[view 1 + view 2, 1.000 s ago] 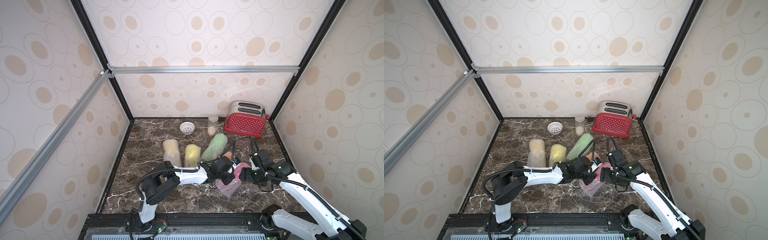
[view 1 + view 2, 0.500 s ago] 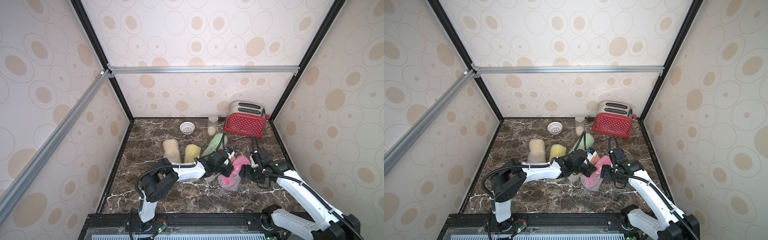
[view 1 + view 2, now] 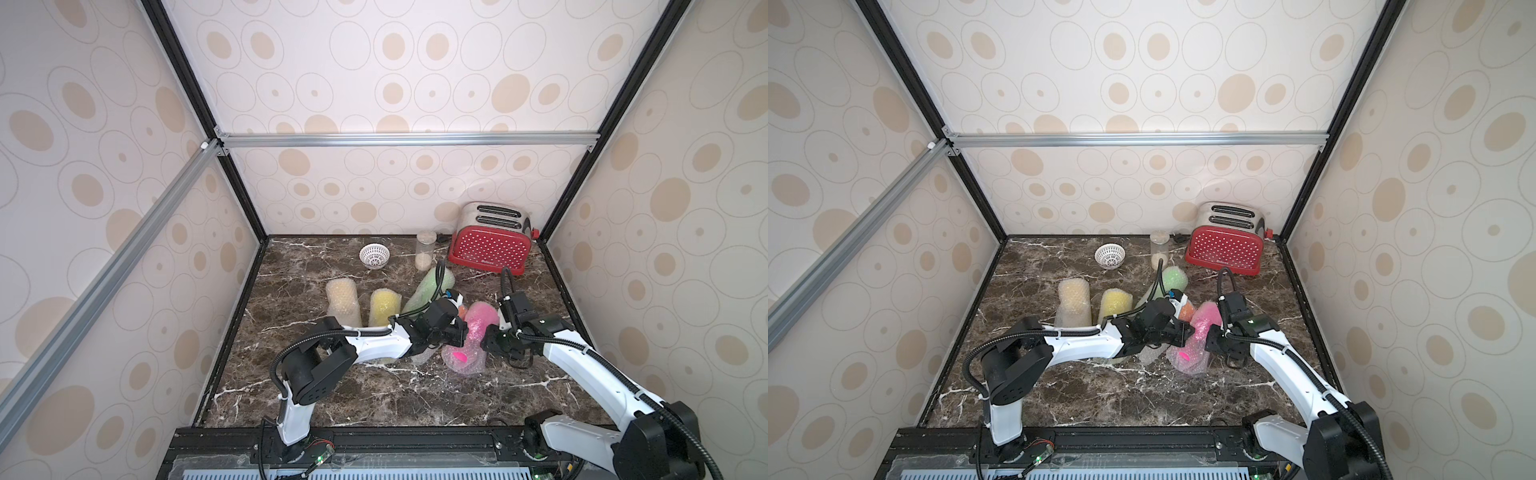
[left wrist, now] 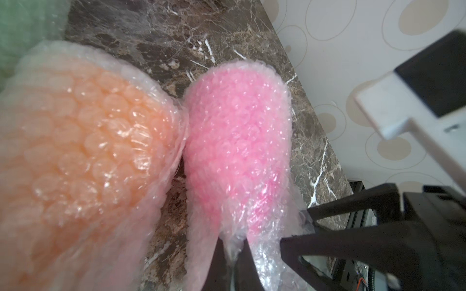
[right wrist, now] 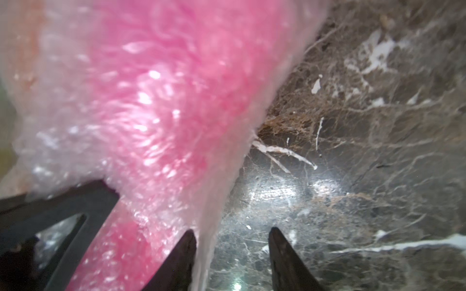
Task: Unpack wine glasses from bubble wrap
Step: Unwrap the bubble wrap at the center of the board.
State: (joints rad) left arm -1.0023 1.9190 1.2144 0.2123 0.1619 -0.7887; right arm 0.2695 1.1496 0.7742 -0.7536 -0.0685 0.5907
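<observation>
The pink wine glass is rolled in bubble wrap (image 3: 478,328) (image 3: 1204,328) and lies right of centre, its near end flared open. My left gripper (image 3: 461,332) (image 4: 232,252) is shut on a fold of this wrap. My right gripper (image 3: 487,343) (image 5: 232,238) is open at the roll's right side, with a loose wrap edge hanging by one finger. An orange wrapped glass (image 4: 88,141) (image 3: 1187,309) touches the pink roll. Green (image 3: 428,286), bright yellow (image 3: 384,307) and amber (image 3: 343,297) wrapped glasses lie further left.
A red toaster (image 3: 490,249) stands at the back right, with a clear jar (image 3: 424,249) and a white lattice bowl (image 3: 374,254) along the back wall. Enclosure walls close in on three sides of the marble table (image 3: 374,399).
The pink roll has moved back and slightly right with my left gripper shut on its wrap. My right gripper has followed alongside it, and its jaws have narrowed.
</observation>
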